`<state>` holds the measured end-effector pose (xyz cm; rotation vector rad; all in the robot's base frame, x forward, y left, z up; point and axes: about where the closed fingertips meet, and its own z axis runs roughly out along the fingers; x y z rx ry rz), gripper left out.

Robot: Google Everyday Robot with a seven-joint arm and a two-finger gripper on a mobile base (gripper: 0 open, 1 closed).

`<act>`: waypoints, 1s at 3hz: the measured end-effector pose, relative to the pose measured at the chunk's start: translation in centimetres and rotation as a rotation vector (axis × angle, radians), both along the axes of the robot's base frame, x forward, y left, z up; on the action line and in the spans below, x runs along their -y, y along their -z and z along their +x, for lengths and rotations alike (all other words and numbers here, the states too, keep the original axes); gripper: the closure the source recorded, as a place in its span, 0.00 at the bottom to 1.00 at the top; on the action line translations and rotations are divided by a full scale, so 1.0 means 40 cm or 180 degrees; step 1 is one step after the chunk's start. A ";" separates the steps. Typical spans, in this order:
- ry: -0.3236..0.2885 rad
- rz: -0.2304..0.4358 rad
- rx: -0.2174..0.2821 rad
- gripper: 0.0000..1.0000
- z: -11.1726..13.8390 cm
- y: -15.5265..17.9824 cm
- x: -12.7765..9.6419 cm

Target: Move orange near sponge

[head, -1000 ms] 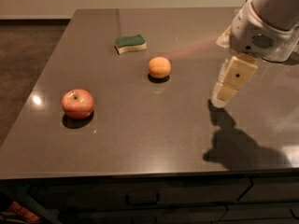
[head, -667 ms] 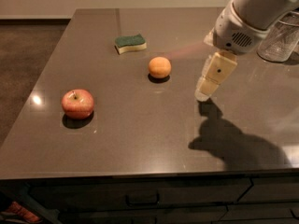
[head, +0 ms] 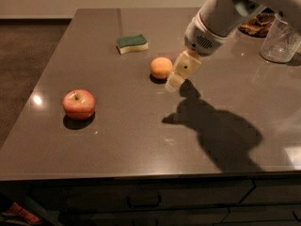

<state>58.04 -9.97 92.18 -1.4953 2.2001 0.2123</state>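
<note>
Dark tabletop (head: pixel 141 135) carries the orange (head: pixel 161 67), not yet grasped and apart from the sponge (head: pixel 132 43), the gripper (head: pixel 173 82) just beside it, spread open.

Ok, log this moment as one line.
claw: just right of orange | orange: apart from sponge | sponge: back left | apple: front left

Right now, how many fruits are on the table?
2. The orange sits mid-table, with the claw just right of it in view; the apple sits front-left. The arm blocks part of the far-right corner, so more could be hidden.
</note>
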 end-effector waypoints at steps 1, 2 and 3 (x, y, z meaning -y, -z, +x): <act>0.0119 0.0131 -0.0084 0.00 0.080 0.058 -0.052; 0.0156 0.0173 -0.0166 0.00 0.119 0.097 -0.078; 0.0156 0.0188 -0.0232 0.02 0.158 0.127 -0.108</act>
